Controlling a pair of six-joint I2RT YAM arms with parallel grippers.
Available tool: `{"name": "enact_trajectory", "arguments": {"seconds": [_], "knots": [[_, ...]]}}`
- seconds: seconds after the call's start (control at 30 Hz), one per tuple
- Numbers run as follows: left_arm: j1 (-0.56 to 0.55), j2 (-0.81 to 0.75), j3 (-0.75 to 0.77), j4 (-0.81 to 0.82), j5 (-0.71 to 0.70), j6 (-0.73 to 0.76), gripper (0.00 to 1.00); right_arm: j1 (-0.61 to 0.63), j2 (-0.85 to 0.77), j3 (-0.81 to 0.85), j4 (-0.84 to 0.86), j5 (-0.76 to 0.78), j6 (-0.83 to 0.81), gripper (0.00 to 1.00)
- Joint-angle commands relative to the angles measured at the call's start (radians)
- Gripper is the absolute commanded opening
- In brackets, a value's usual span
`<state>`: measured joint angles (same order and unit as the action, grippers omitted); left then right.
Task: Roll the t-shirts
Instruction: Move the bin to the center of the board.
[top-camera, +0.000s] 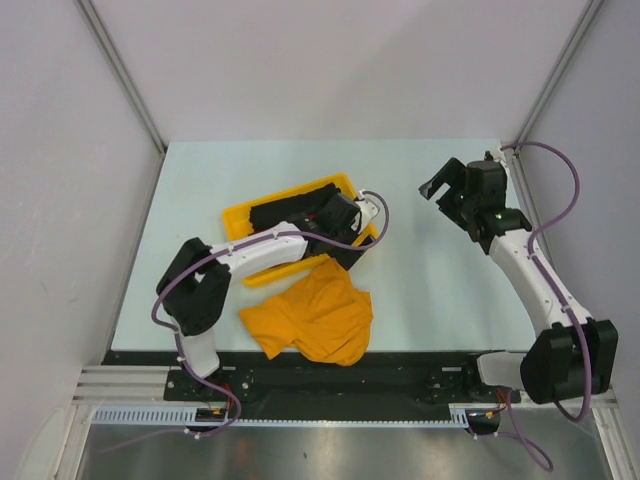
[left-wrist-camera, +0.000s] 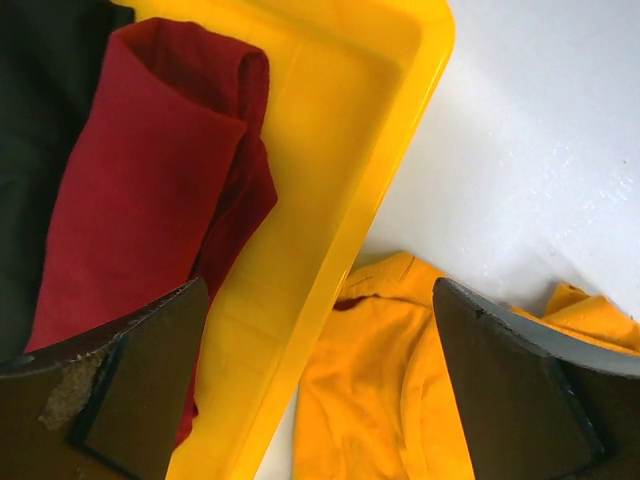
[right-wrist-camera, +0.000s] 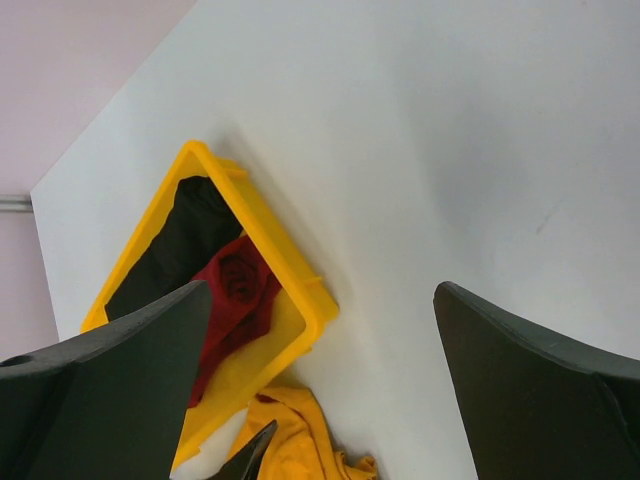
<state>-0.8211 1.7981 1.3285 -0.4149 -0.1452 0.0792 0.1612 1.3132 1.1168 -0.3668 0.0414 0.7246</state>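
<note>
A mustard-orange t-shirt (top-camera: 315, 320) lies crumpled and unrolled on the table in front of the yellow tray (top-camera: 240, 218). In the tray lie a black roll (top-camera: 290, 207) and a dark red roll (left-wrist-camera: 150, 190). My left gripper (top-camera: 352, 245) hovers open over the tray's right end. In its wrist view the tray's rim (left-wrist-camera: 350, 230) and the orange t-shirt (left-wrist-camera: 390, 390) lie between its fingers (left-wrist-camera: 130, 400), which hold nothing. My right gripper (top-camera: 445, 190) hangs open above bare table at the far right. Its wrist view shows the tray (right-wrist-camera: 305, 290), both rolls and the orange t-shirt (right-wrist-camera: 300, 440) well below it.
The white table (top-camera: 430, 290) ends in a black rail at the near edge by the arm bases. Grey walls and metal posts close in the left, right and back sides.
</note>
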Motion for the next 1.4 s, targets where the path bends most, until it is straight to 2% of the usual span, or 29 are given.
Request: {"name": "enact_trajectory", "arguments": {"seconds": [0.0, 0.27, 0.4, 0.53, 0.77, 1.07, 1.37], "knots": [[-0.013, 0.049, 0.064, 0.068, 0.03, -0.002, 0.99, -0.015, -0.109, -0.044, -0.034, 0.023, -0.022, 1.0], [-0.021, 0.141, 0.138, 0.097, 0.036, -0.041, 0.91, -0.017, -0.207, -0.113, -0.07, 0.038, -0.022, 1.0], [-0.021, 0.182, 0.169, 0.102, 0.024, -0.051, 0.91, -0.02, -0.232, -0.133, -0.083, 0.046, -0.025, 1.0], [-0.02, 0.217, 0.199, 0.126, -0.027, -0.073, 0.92, -0.019, -0.261, -0.147, -0.089, 0.045, -0.03, 1.0], [-0.003, 0.332, 0.343, 0.11, -0.163, -0.098, 0.93, -0.02, -0.295, -0.155, -0.113, 0.051, -0.051, 1.0], [0.14, 0.377, 0.416, 0.096, -0.157, -0.14, 0.94, -0.019, -0.298, -0.155, -0.103, 0.02, -0.068, 1.0], [0.321, 0.406, 0.483, 0.091, -0.148, -0.179, 0.94, -0.018, -0.232, -0.155, -0.037, -0.058, -0.091, 1.0]]}}
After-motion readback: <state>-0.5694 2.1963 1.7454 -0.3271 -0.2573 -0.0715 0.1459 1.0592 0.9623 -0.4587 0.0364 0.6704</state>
